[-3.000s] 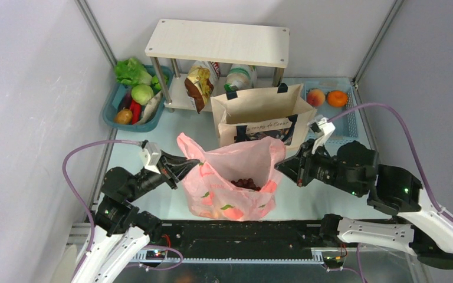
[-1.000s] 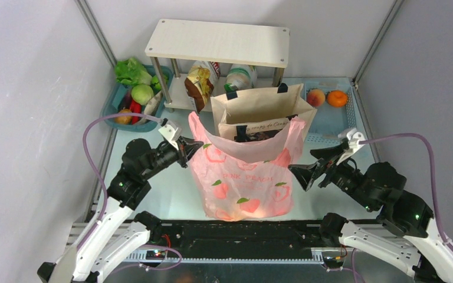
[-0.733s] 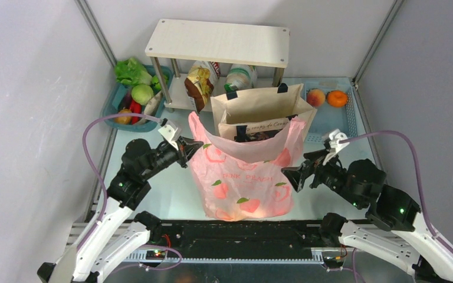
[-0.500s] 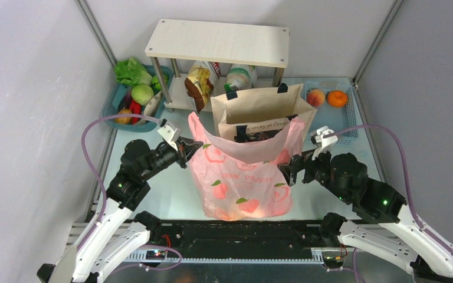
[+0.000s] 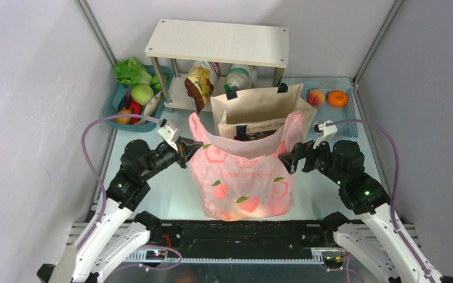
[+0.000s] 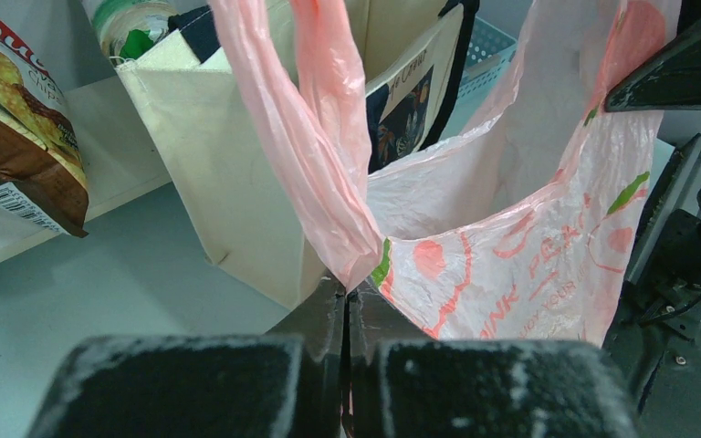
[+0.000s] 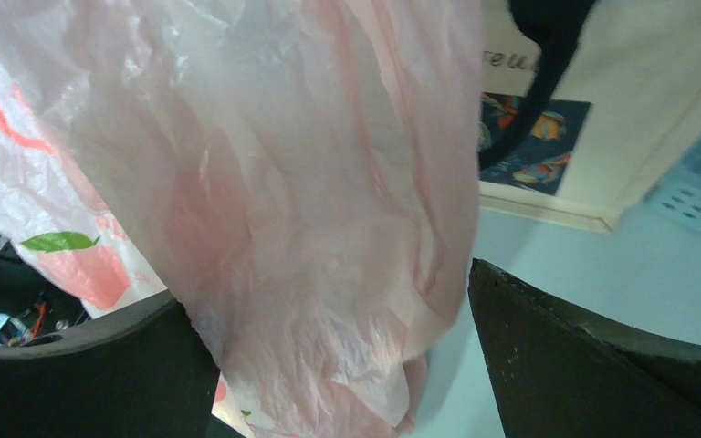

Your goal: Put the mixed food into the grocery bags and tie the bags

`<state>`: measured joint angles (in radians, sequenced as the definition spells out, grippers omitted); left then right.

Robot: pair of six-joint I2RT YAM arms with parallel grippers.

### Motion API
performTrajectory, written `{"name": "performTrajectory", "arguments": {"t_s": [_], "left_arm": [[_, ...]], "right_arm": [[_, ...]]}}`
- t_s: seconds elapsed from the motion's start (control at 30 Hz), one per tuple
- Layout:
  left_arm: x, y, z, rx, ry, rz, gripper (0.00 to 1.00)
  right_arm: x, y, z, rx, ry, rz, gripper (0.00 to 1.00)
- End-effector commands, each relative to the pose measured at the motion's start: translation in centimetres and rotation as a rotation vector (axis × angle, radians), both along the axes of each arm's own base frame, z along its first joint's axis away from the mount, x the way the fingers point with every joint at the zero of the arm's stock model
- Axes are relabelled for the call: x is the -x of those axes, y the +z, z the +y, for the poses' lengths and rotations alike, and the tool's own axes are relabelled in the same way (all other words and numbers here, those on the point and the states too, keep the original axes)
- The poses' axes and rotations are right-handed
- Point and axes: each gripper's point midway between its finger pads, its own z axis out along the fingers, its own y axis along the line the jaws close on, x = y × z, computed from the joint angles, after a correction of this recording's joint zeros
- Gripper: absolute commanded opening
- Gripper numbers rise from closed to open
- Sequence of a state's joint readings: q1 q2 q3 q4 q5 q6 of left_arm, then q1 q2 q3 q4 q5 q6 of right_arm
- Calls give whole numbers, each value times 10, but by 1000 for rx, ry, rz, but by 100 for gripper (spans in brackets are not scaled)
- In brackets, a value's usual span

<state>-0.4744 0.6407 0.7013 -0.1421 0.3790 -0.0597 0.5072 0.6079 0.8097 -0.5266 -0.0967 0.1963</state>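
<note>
Bench [image 5: 324,194] carries everything. The shelf [image 5: 218,41] stands at the rear. The canvas tote [image 5: 259,109] stands upright just in front of it with its mouth up, likely parked so it can be loaded from above. The pink bag [image 5: 242,177] stands mid-bench, touching or just in front of the tote, and is pulled tall between the arms. I judge this is to gather its two handles for tying. Its contents are hidden by the film. The teal basket [image 5: 107,112] at rear left holds vegetables; the blue basket [image 5: 336,121] at rear right holds fruit, so supply sits out of the bags' way. The left claw [image 6: 345,301] is pressed together, pinching the bag's left handle [image 6: 329,137] taut and upward. The right claw [image 7: 342,365] is spread wide with the bag's right-side film between its fingers, not clamped. It looks lined up to pinch that side. The crisp packet [image 5: 199,85] leans under the shelf, not bagged. Counts: one bench, one shelf, two bags, two baskets, two claws, one crisp packet, and two round fruits in the blue basket, a peach [image 5: 315,97] and an orange [image 5: 337,98].
</note>
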Motion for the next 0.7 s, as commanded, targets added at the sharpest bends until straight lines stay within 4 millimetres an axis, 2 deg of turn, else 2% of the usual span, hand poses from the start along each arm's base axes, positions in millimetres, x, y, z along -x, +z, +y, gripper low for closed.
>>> {"name": "performTrajectory", "arguments": {"t_s": [0.0, 0.23, 0.4, 0.47, 0.57, 0.6, 0.63, 0.67], "left_arm": [[0, 11, -2, 14, -15, -49, 0], [-1, 9, -2, 10, -15, -41, 0], [1, 9, -5, 11, -40, -38, 0], [2, 8, -7, 11, -49, -33, 0], [2, 7, -7, 10, -48, -29, 0], [2, 7, -7, 9, -49, -30, 0], [2, 7, -7, 10, -48, -32, 0], [1, 7, -6, 9, -42, -34, 0]], "right_arm": [[3, 26, 31, -80, 226, -134, 99], [12, 52, 49, -111, 378, -269, 99], [11, 52, 54, -103, 415, -281, 96], [9, 51, 56, -104, 421, -285, 82], [7, 51, 60, -110, 437, -299, 66], [6, 52, 60, -109, 435, -302, 55], [4, 52, 59, -106, 427, -310, 48], [3, 53, 59, -106, 420, -312, 29]]}}
